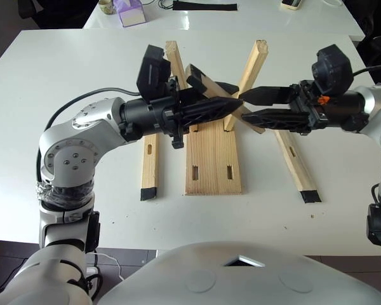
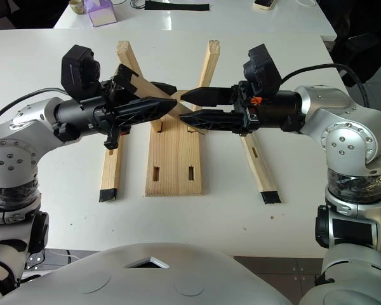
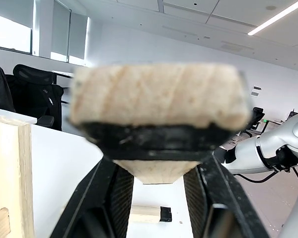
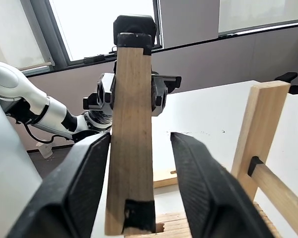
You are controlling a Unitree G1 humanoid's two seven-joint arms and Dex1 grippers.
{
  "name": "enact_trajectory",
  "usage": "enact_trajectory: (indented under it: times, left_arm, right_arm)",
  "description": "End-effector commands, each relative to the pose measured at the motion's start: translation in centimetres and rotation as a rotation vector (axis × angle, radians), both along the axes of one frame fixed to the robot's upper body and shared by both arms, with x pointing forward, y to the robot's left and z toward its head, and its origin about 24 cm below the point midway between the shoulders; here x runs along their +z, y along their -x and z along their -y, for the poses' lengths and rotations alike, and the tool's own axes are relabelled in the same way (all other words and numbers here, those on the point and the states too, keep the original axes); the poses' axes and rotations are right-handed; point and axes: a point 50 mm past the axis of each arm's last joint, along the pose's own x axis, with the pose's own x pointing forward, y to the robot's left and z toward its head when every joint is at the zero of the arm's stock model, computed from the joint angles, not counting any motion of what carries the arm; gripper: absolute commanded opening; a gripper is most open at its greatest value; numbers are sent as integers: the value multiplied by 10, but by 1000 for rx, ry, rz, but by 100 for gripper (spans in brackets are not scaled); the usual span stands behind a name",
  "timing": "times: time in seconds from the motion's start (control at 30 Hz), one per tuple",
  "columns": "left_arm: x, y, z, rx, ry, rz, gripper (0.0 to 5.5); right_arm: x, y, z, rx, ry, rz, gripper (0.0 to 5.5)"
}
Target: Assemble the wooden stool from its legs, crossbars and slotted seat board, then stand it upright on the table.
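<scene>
The slotted seat board (image 1: 213, 159) lies flat mid-table. One leg (image 1: 150, 162) lies to its left and another (image 1: 296, 166) to its right. Two more legs (image 1: 174, 56) (image 1: 252, 60) slant at the back. My left gripper (image 1: 235, 101) is above the board's far end, shut on a black-tipped wooden crossbar (image 1: 253, 123) that runs diagonally; its end (image 3: 156, 99) fills the left wrist view. My right gripper (image 1: 245, 107) faces it tip to tip. It is open, with one finger (image 4: 84, 183) on each side of the same crossbar (image 4: 131, 129).
The white table (image 1: 63, 89) has free room left, right and in front of the wooden parts. A second table behind holds a purple box (image 1: 129, 11), a cup (image 1: 105, 6) and a dark strip (image 1: 203, 6). A cable (image 1: 82, 101) trails from the left arm.
</scene>
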Motion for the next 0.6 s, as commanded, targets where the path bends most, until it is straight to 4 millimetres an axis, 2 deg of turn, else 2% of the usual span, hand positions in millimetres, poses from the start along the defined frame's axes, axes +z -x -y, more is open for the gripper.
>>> enact_trajectory:
  times: [0.03, 0.27, 0.37, 0.47, 0.6]
  left_arm:
    - [-8, 3, -4, -8, -32, 4, 131]
    - [-20, 18, -51, 87, -228, 41, 131]
    - [-22, 20, -80, 146, -373, 78, 131]
    - [-25, 19, -106, 213, -509, 130, 131]
    - [-38, 10, -127, 275, -655, 175, 131]
  right_arm:
    - [5, -2, 14, -65, -44, -29, 250]
    - [-6, 7, 53, -308, -39, -31, 250]
    - [-9, 22, 69, -407, -32, -21, 250]
    - [-14, 31, 75, -478, -29, -17, 250]
    - [-25, 38, 73, -536, -1, -13, 250]
